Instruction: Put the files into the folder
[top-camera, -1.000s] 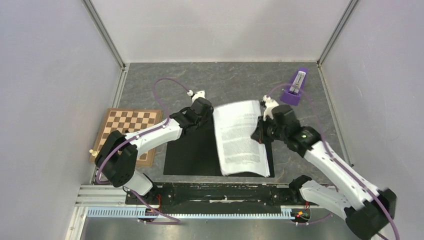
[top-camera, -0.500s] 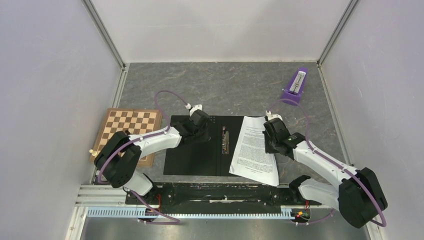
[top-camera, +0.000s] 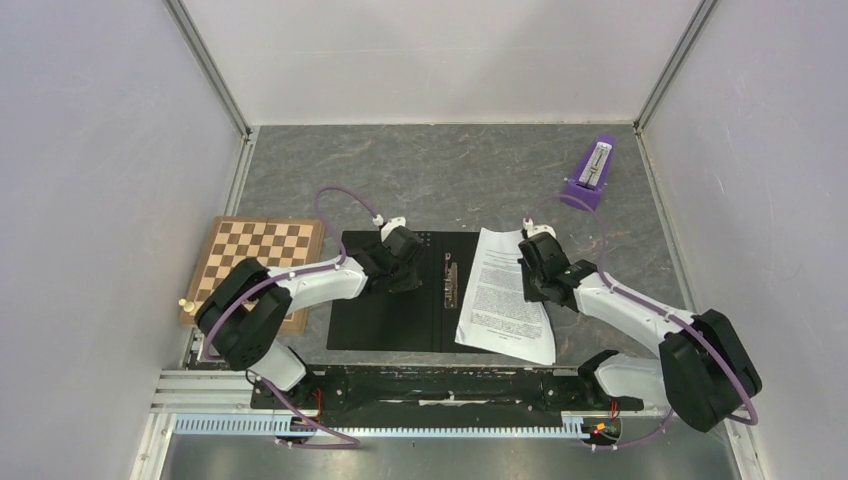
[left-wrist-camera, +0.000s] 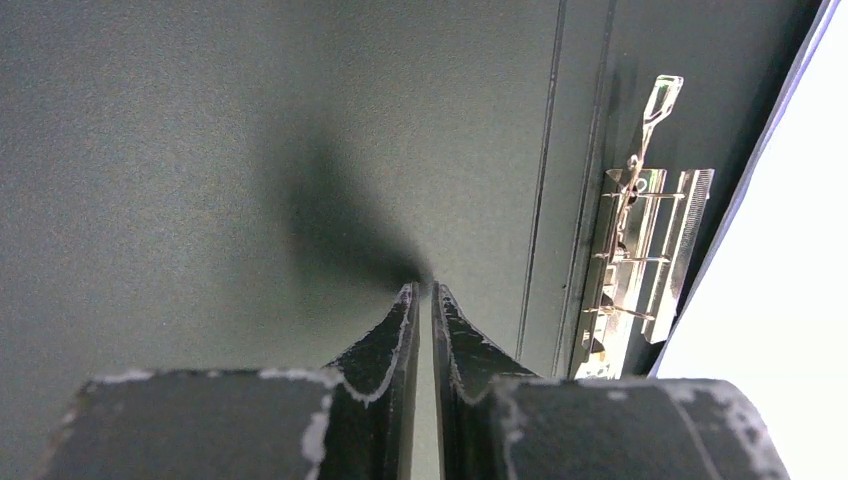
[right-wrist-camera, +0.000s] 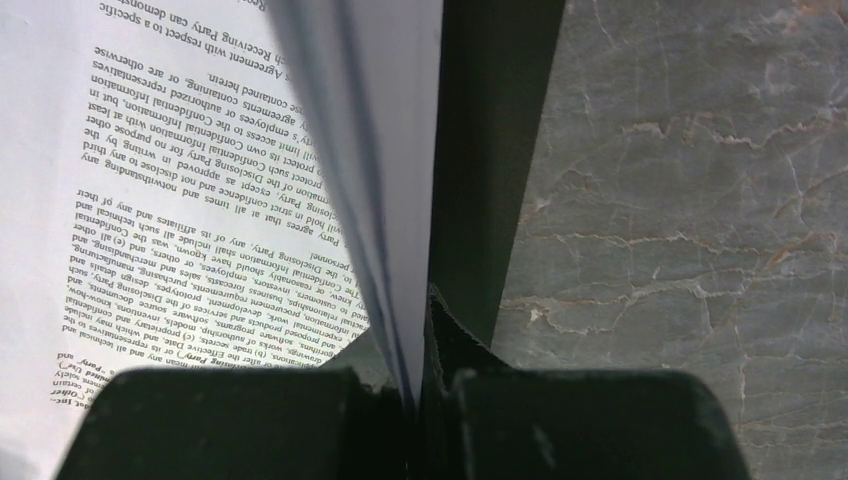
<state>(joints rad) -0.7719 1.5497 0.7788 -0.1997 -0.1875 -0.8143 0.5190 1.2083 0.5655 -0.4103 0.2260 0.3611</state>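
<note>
- The right gripper is pressed together on the raised right edge of the files, floppy white paper sheets printed with dense black text.
- The left gripper has its fingers a thin slit apart with nothing between them, tips at the folder's left cover.
- The folder, a flat binder lying open with a matte black inside, carries the sheets askew on its right half, beside the metal spine clip.
- The right cover is mostly hidden and the sheet count is unclear.
- The assembly lies on the grey marbled tabletop.
</note>
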